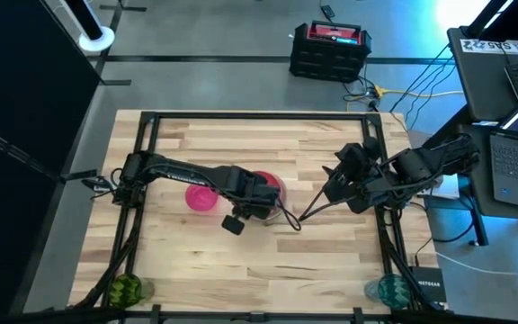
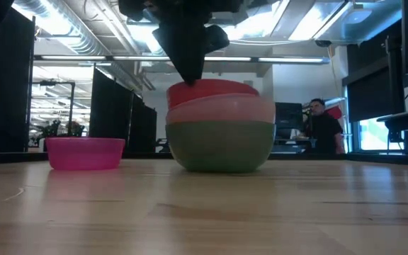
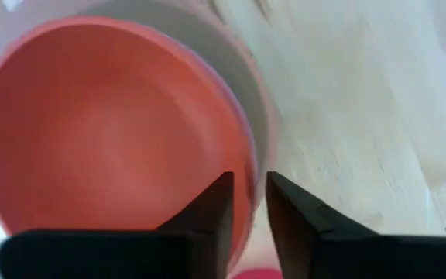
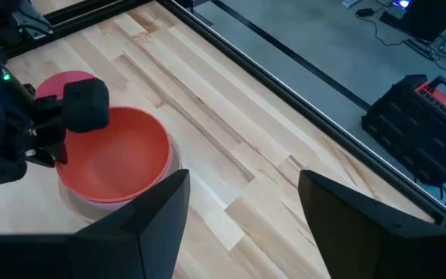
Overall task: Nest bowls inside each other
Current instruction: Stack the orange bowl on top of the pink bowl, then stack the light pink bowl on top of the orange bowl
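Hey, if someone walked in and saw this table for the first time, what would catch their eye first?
Probably the stack of bowls near the table's middle: a coral-pink bowl nested on a lilac-pink one, all in a green bowl. The left pincer sits right at the coral bowl's rim, its fingers straddling the edge. A lone magenta bowl stands apart beside the stack, while the right pincer waits open off to the side.

We see coral bowl point(image 2: 211, 92) nested in lilac-pink point(image 2: 222, 110) in green point(image 2: 220, 145), mid-table; magenta bowl point(image 2: 84, 153) upright nearby.
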Tool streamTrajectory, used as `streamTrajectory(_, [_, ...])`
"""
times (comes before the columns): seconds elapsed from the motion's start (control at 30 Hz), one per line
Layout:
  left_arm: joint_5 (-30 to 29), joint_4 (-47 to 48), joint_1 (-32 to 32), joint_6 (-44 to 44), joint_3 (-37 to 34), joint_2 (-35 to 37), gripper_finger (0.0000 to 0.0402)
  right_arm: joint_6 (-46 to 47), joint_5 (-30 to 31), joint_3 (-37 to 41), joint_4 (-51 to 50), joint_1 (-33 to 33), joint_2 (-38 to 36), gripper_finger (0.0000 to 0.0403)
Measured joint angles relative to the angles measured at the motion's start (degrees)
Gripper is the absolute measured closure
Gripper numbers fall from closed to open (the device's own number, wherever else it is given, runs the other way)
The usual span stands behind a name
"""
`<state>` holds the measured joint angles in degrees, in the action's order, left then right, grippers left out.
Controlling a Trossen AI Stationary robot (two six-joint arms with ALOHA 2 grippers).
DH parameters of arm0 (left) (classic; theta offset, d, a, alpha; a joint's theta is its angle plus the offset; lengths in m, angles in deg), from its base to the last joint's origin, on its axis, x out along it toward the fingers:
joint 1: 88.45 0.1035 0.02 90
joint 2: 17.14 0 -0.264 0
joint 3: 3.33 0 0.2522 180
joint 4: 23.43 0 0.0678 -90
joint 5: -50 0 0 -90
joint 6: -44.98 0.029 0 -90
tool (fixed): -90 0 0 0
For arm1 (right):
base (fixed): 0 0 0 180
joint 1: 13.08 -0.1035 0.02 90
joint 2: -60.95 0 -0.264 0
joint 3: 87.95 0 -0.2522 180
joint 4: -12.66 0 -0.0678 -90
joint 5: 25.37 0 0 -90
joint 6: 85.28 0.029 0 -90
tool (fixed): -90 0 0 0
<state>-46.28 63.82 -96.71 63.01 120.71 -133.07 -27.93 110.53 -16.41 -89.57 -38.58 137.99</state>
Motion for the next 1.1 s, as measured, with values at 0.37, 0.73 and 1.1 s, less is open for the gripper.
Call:
streamTrajectory(0.37, [-3.77, 9.11, 0.14, -7.90, 5.22, 1.70, 0.0249, -3.49, -0.37, 0.25, -1.39, -0.04, -0.51, 0.0173])
streamTrajectory(0.73, [-5.07, 5.58, 6.66, -51.17, -20.41, 12.73, 0.0247, -6.14, -0.77, 7.35, -1.46, -0.04, -6.24, 0.0173])
streamTrajectory(1.1, [-0.76, -0.78, 4.46, -62.87, -28.27, 12.87, 0.0247, -10.53, -3.56, 8.28, -0.85, -0.03, -7.63, 0.0173])
